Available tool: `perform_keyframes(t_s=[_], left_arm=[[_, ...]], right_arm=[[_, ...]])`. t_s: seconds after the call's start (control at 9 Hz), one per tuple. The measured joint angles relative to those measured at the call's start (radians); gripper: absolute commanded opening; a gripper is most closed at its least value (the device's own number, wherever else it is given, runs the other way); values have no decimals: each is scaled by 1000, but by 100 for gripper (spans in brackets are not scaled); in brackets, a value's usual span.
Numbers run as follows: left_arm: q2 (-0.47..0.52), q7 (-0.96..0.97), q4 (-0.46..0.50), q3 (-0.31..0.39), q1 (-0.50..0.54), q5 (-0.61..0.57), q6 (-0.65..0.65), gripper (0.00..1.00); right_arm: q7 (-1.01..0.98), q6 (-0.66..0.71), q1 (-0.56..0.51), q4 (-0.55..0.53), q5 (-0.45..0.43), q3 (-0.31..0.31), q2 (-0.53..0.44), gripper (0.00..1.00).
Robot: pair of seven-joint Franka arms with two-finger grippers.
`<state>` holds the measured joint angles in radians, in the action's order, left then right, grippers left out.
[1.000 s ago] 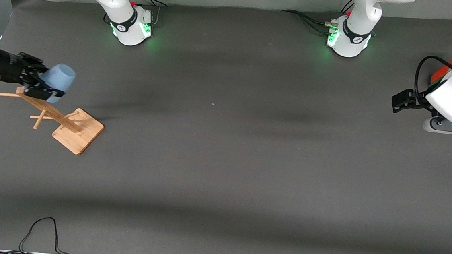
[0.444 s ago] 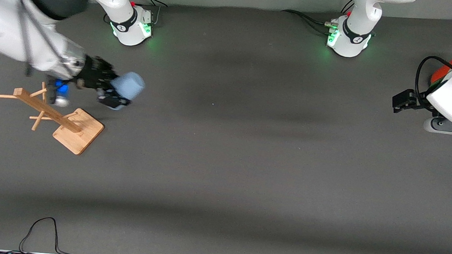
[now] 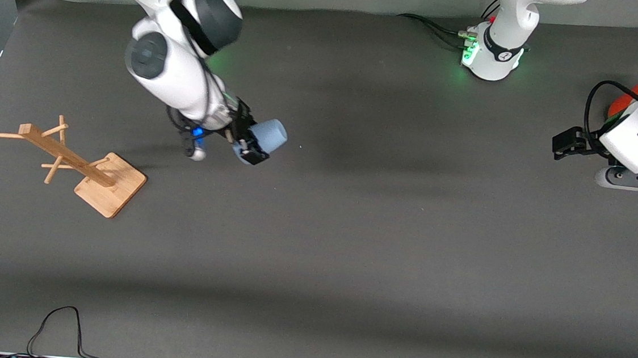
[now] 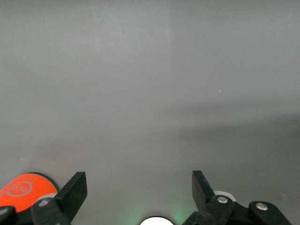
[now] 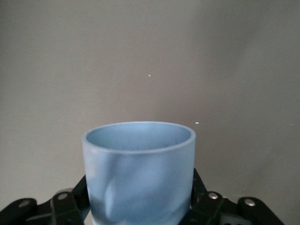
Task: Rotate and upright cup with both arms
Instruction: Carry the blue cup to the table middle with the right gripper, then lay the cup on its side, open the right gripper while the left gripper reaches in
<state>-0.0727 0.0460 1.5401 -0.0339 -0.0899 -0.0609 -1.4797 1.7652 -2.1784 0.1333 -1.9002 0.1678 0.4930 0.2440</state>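
The light-blue cup (image 3: 269,135) is held on its side in my right gripper (image 3: 251,148), up in the air over the table's middle, toward the right arm's end. In the right wrist view the cup (image 5: 139,173) fills the space between the black fingers (image 5: 202,197), its rimmed end pointing away from the gripper (image 5: 139,199). My left gripper (image 3: 562,144) waits at the left arm's end of the table. It is open and empty, with both fingertips wide apart in the left wrist view (image 4: 139,187).
A wooden rack (image 3: 70,160) with pegs stands on its square base near the right arm's end. An orange-red can (image 3: 633,93) sits beside the left arm and shows in the left wrist view (image 4: 21,187). A black cable (image 3: 57,326) lies at the table's near edge.
My right arm has carried the cup away from the wooden rack toward the middle of the table. The left arm has not moved.
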Motion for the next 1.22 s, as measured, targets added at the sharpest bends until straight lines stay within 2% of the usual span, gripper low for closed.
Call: perform_keyframes(t_s=[0.11,0.22,0.33,0.44,0.67,0.89,1.11,1.22], left_arm=[[-9,0,0,-1,0,0,-1,100],[-21,0,0,-1,0,0,-2,100],[-31,0,0,-1,0,0,-3,100],[-39,0,0,-2,0,0,-5,100],[-46,0,-1,-2,-1,0,-5,100],[-55,0,-5,-4,-2,0,-6,100],[-67,0,-7,-4,-10,1,-6,100],[-69,0,-8,-6,-25,1,-6,100]], right_arm=[[89,-60,42,-1,-69,1,82,78],[203,-122,95,0,-164,1,177,78],[327,-170,138,6,-267,1,264,84],[429,-205,168,18,-356,1,339,100],[515,-223,185,51,-436,1,405,100],[495,-201,151,95,-446,25,369,100],[333,-79,97,123,-440,57,250,100],[214,-21,81,126,-420,47,176,100]])
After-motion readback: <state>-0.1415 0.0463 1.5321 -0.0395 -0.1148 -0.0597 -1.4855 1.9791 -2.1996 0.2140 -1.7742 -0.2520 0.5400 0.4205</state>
